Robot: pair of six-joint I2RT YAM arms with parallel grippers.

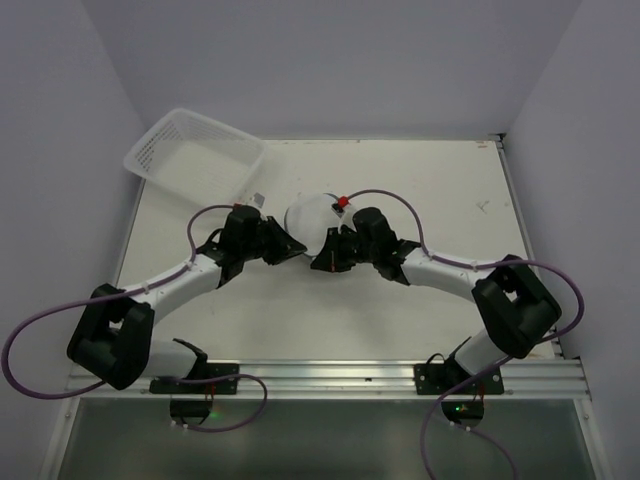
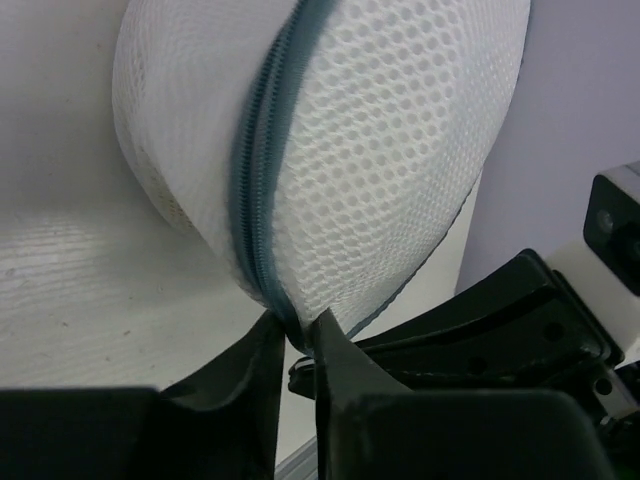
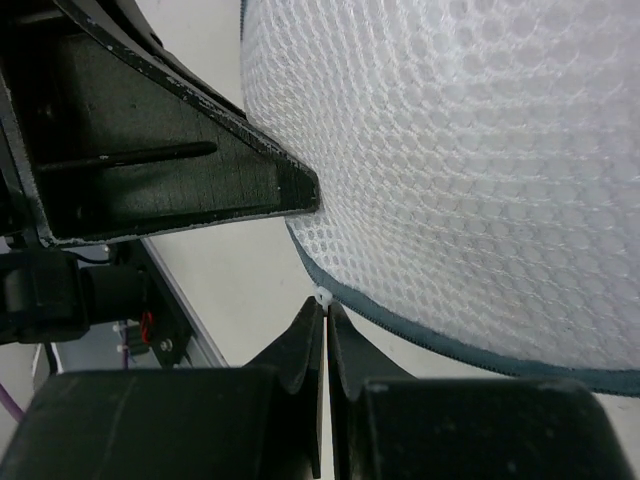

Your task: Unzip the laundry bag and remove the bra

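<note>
Left pincer pinches the low end of the zipper, which runs up and away over the laundry bag. Right pincer, fingers together, touches the bag's rim from the opposite side. Bag is held up off the surface between them.

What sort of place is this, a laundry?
Probably a robotics test bench, not a laundry: two arms bolted to a metal rail, a white table boxed in by plain walls, one mesh laundry bag.
</note>
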